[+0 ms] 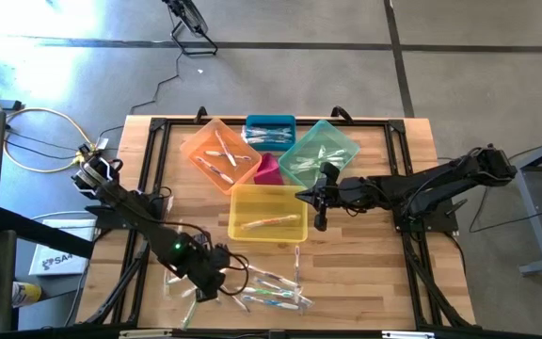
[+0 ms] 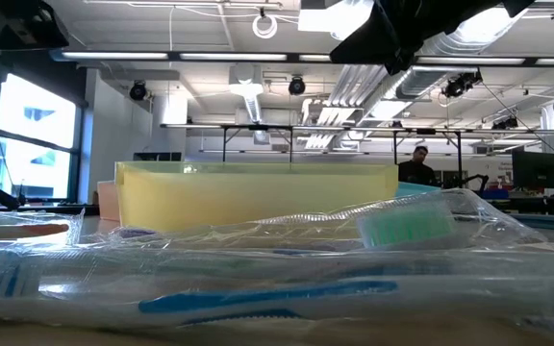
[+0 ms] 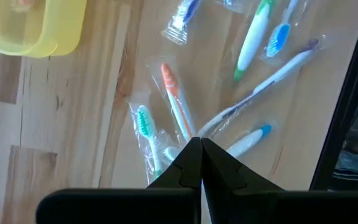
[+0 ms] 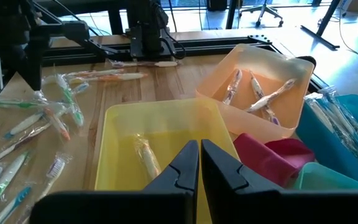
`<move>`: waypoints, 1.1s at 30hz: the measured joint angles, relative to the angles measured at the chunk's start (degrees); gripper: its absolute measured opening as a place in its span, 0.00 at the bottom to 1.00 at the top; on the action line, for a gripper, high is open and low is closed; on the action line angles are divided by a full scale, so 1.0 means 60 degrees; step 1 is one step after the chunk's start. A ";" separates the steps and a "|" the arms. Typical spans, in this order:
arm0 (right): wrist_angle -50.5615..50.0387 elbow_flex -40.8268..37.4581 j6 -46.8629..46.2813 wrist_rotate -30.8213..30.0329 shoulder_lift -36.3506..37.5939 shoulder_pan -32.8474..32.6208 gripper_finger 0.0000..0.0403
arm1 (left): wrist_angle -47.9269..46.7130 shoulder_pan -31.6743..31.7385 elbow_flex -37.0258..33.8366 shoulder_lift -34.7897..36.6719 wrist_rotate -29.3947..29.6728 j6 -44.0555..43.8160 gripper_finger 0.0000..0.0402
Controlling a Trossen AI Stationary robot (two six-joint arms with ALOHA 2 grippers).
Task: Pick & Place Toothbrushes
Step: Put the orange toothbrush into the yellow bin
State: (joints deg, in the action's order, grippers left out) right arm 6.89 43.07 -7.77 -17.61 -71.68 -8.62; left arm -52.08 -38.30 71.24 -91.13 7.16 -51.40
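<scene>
Wrapped toothbrushes lie in a loose pile on the wood near the table's near edge. In the low view they fill the foreground. My left gripper is shut at the pile's left side. In the left wrist view its tips sit where an orange-accented brush ends. My right gripper is shut and hangs over the right part of the yellow bin, empty. In the right wrist view its tips are above the bin, where one brush lies on the floor. My left gripper's shut fingertips point nearly straight down, at the handle ends of the orange-accented brush and a white one. I cannot tell whether they touch a wrapper.
Behind the yellow bin stand an orange bin, a blue bin and a green bin, each with brushes in it, and a small magenta one between them. A black frame rims the table. Bare wood lies right of the pile.
</scene>
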 joint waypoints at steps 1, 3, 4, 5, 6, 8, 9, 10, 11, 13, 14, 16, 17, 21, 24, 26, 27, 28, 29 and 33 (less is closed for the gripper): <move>0.0001 0.0000 -0.0002 0.0000 0.0000 0.0000 0.03 | 0.0060 0.0001 0.0000 0.0010 0.0000 0.0008 0.00; 0.0005 0.0000 -0.0023 0.0000 0.0000 0.0000 0.03 | 0.0281 0.0007 0.0000 0.0022 0.0004 0.0018 0.00; 0.0007 0.0000 -0.0024 0.0000 0.0000 0.0000 0.03 | 0.0310 0.0011 0.0000 0.0022 0.0005 0.0018 0.00; 0.0008 0.0000 -0.0025 0.0000 0.0000 0.0000 0.03 | 0.0333 0.0007 0.0000 0.0022 0.0044 0.0034 0.00; 0.0013 0.0000 -0.0025 0.0000 0.0000 0.0000 0.03 | 0.0381 0.0007 0.0000 0.0022 0.0106 0.0163 0.00; 0.0030 0.0000 -0.0084 0.0000 0.0000 0.0000 0.03 | 0.0433 0.0007 0.0000 0.0022 0.0158 0.0310 0.00; 0.0027 0.0000 -0.0181 0.0000 0.0000 0.0000 0.03 | 0.0496 0.0007 0.0000 0.0022 0.0169 0.0311 0.01; 0.0027 0.0000 -0.0237 0.0000 0.0000 0.0000 0.03 | 0.0516 0.0010 0.0000 0.0022 0.0183 0.0287 0.02; 0.0027 0.0000 -0.0254 0.0000 0.0000 0.0000 0.03 | 0.0489 0.0011 0.0000 0.0022 0.0188 0.0264 0.03; 0.0027 0.0000 -0.0251 0.0000 0.0000 0.0000 0.03 | 0.0409 0.0011 0.0000 0.0022 0.0186 0.0235 0.07; 0.0027 0.0000 -0.0251 0.0000 0.0000 0.0000 0.03 | 0.0351 0.0011 0.0000 0.0022 0.0191 0.0177 0.10; 0.0027 0.0000 -0.0251 0.0000 0.0000 0.0000 0.03 | 0.0316 0.0011 0.0000 -0.0044 0.0274 0.0010 0.17; 0.0027 0.0000 -0.0251 0.0000 0.0000 0.0000 0.03 | 0.0326 0.0013 0.0000 -0.0095 0.0362 0.0004 0.21; 0.0006 0.0000 -0.0248 0.0000 0.0000 0.0000 0.03 | 0.0452 0.0011 -0.0007 -0.0364 0.0385 -0.0015 0.31; -0.0035 -0.0004 -0.0255 0.0000 0.0000 0.0000 0.03 | 0.0448 0.0011 -0.0007 -0.0670 0.0114 -0.0018 0.33; -0.0062 -0.0004 -0.0277 0.0020 0.0000 0.0000 0.03 | 0.0424 0.0011 -0.0007 -0.0910 -0.0083 -0.0001 0.33; -0.0068 -0.0004 -0.0277 0.0036 0.0000 0.0000 0.03 | 0.0433 0.0011 -0.0007 -0.1043 -0.0162 0.0025 0.32; -0.0068 -0.0004 -0.0277 0.0071 0.0000 0.0000 0.03 | 0.0472 0.0011 -0.0007 -0.1183 -0.0218 0.0057 0.32; -0.0068 -0.0004 -0.0279 0.0144 0.0000 0.0000 0.03 | 0.0498 0.0011 -0.0007 -0.1305 -0.0291 0.0067 0.31; -0.0074 -0.0004 -0.0280 0.0211 0.0000 -0.0004 0.03 | 0.0499 0.0011 -0.0011 -0.1624 -0.0316 0.0087 0.30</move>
State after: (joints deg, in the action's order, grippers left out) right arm 6.45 43.05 -9.45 -16.34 -71.68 -8.64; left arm -49.08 -38.24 71.18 -100.88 5.26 -50.87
